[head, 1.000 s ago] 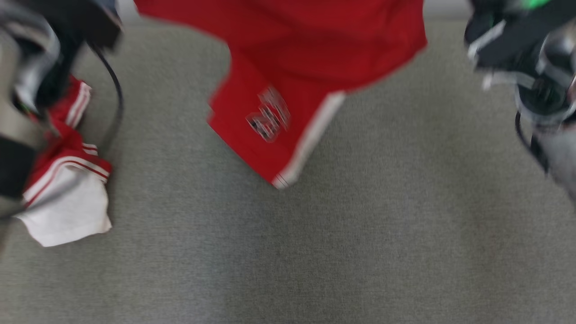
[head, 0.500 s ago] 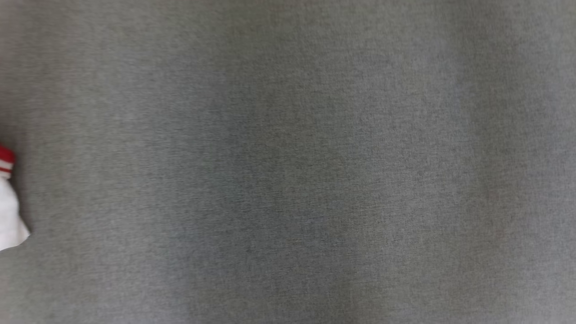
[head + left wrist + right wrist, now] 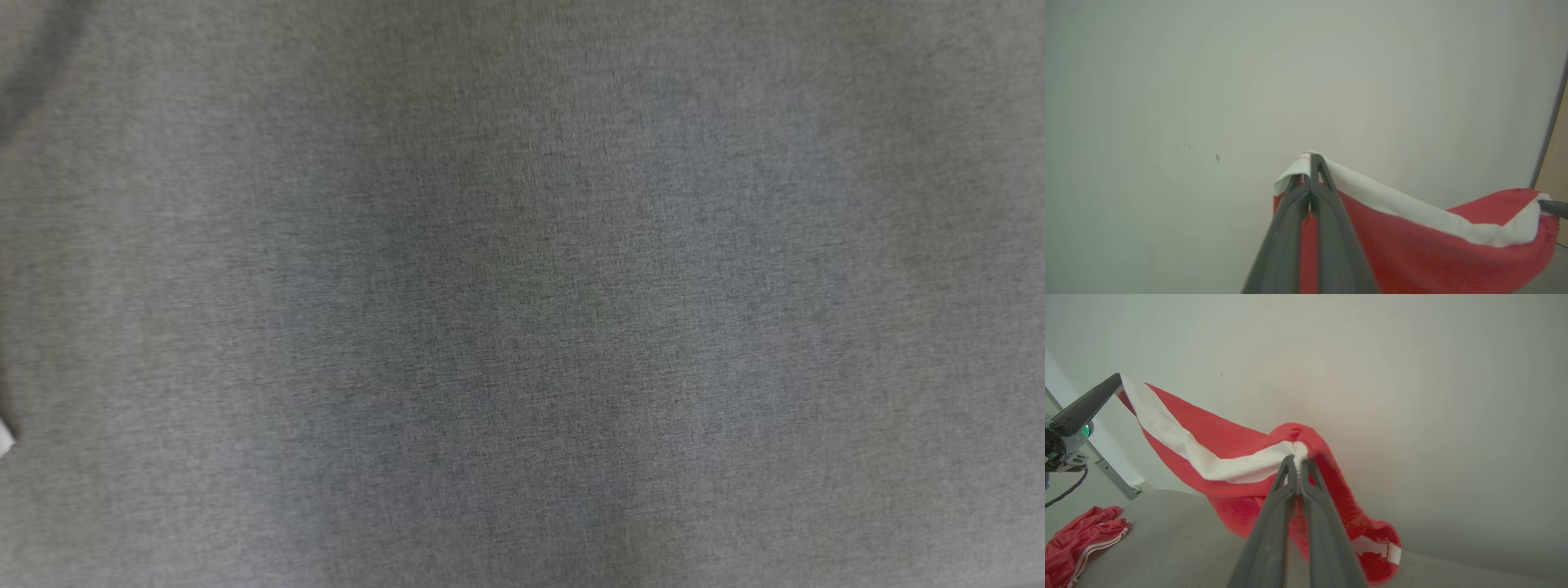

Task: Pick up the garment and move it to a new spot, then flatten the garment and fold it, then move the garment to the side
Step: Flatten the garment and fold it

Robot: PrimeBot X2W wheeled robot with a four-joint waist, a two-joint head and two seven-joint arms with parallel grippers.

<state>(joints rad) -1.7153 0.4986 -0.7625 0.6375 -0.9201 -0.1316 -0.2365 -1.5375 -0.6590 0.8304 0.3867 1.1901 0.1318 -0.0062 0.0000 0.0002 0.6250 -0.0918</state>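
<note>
Grey woven cloth covers the broad bench [image 3: 522,294], which lies bare beneath the head camera, while a plain pale wall [image 3: 1167,81] rises behind it. Above the bench hangs the task's soft red garment with a wide white band [image 3: 1208,441], strung in the air between the robot's two arms and sagging in the middle. A striped end droops toward the bench; whether it touches cannot be told. Off to one side on the bench lies a second, crumpled red garment with thin white stripes [image 3: 1081,535], well apart from the held one. The left jaws are clamped shut on one end of the white band, their long dark fingers [image 3: 1331,228] pinching the cloth at the tips. The right jaws are likewise closed tight on a bunched fold of the band, fabric spilling over both fingers [image 3: 1274,522]. A small white scrap [image 3: 4,441] peeks in at the head view's left edge, too little to identify. The garment looks light, limp and thin, likely to drape and twist rather than hold any shape. The firmer white band near its two ends seems the best hold for spreading it flat.
</note>
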